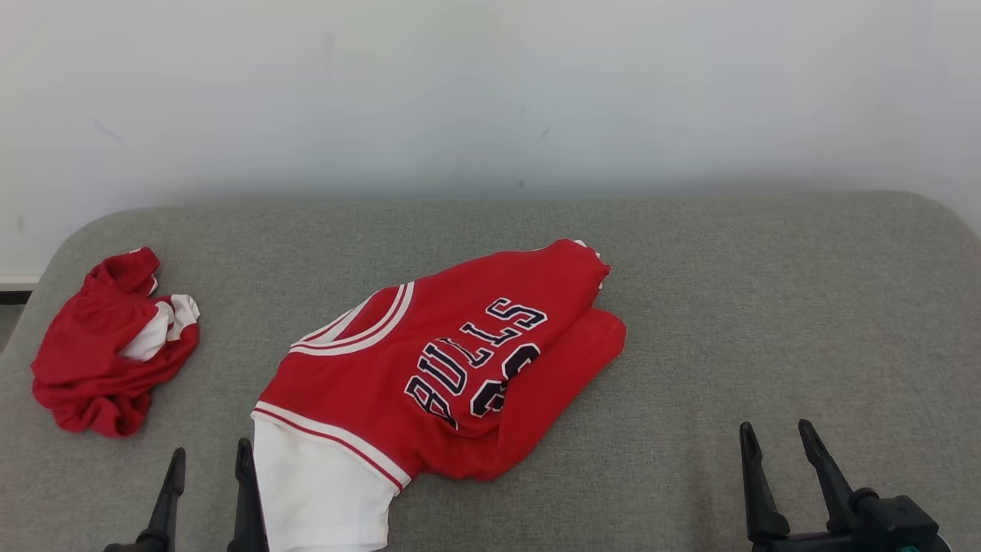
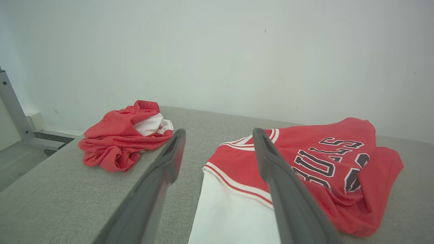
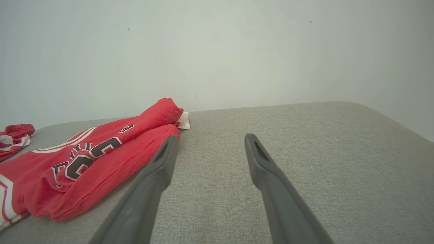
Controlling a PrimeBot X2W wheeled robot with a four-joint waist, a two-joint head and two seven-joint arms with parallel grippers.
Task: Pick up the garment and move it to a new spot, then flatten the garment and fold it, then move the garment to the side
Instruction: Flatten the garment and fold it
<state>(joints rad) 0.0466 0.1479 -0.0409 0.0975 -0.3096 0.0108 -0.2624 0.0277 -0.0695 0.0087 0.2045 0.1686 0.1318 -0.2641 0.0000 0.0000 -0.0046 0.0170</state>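
A red jersey with dark "BULLS" lettering and a white sleeve, the garment (image 1: 444,360) (image 2: 305,166) (image 3: 84,159), lies loosely folded on the grey padded table (image 1: 766,307) a little left of centre. My left gripper (image 1: 211,460) (image 2: 217,135) stands open at the lower left, its fingertips just beside the white sleeve, holding nothing. Over bare table at the lower right, my right gripper (image 1: 774,437) (image 3: 208,140) is open and empty, well apart from the jersey.
A second red and white garment (image 1: 107,345) (image 2: 125,135) (image 3: 15,137) lies crumpled at the table's far left edge. A pale wall (image 1: 490,92) rises behind the table. A metal frame (image 2: 13,108) stands left of the table.
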